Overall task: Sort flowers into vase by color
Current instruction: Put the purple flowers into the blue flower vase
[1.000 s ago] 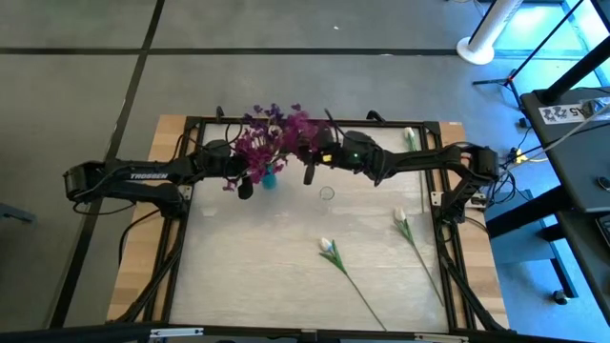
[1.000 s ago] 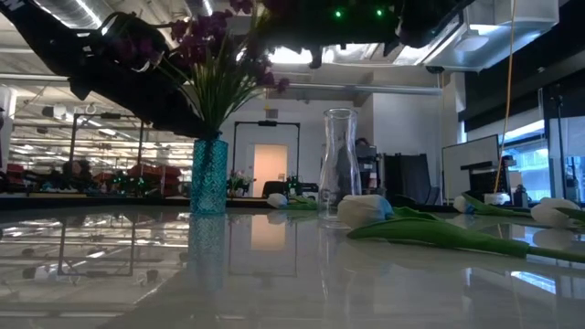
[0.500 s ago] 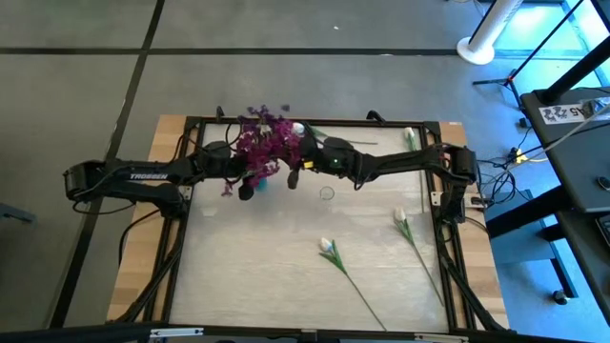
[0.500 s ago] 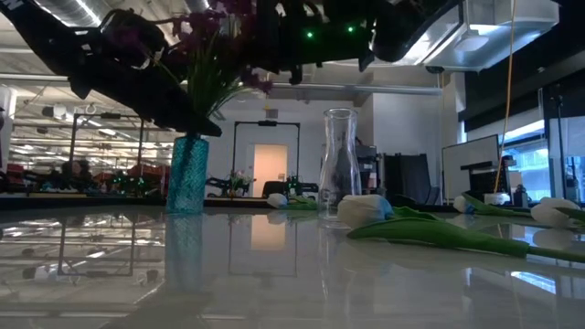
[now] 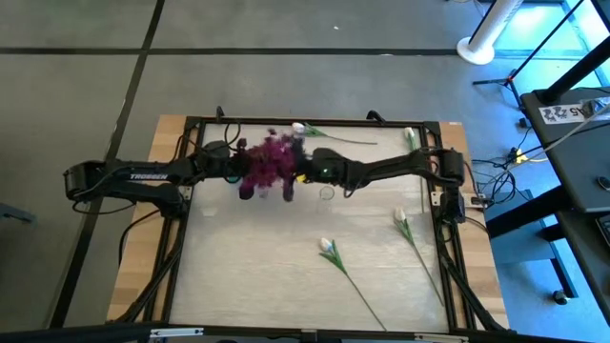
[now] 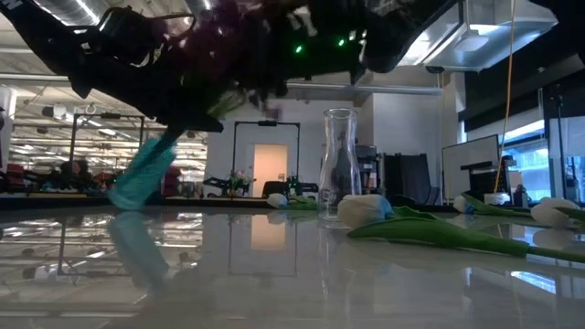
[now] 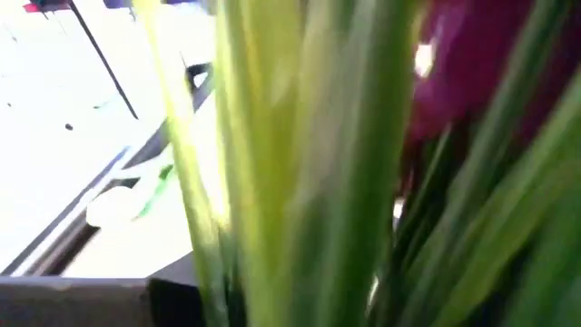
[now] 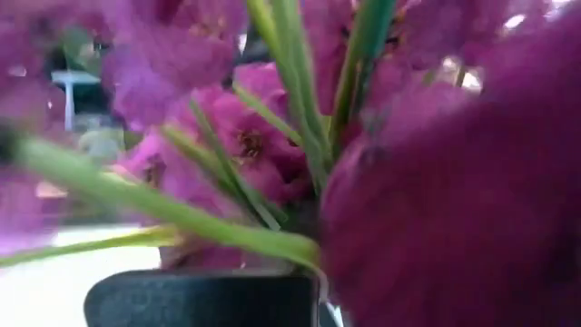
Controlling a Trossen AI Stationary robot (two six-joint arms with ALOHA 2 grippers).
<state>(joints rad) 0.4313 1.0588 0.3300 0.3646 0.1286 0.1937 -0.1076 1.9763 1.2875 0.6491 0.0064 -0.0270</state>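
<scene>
A bunch of purple-magenta flowers (image 5: 270,162) stands in a teal vase (image 6: 142,174). The vase is tilted, with its base toward the table's left and its mouth up to the right. From above, the blossoms hide most of the vase. My left gripper (image 5: 245,189) is at the bunch's left side, and green stems (image 7: 300,163) fill its wrist view. My right gripper (image 5: 290,183) is at the bunch's right side, among the blossoms (image 8: 254,145). Whether either gripper touches the stems or the vase is hidden by the flowers.
A clear glass vase (image 6: 338,164) (image 5: 327,193) stands upright just right of the grippers. White tulips lie flat on the table: one near the middle (image 5: 329,248), one to the right (image 5: 400,219), two along the far edge (image 5: 301,128) (image 5: 410,139). A black frame (image 5: 191,122) rims the table.
My right gripper has moved toward the table's left, into the purple bunch. The bunch and the teal vase have slid left with it. The vase stood upright before and has tipped, its base swinging left. The blossoms have come lower and toward the near edge.
</scene>
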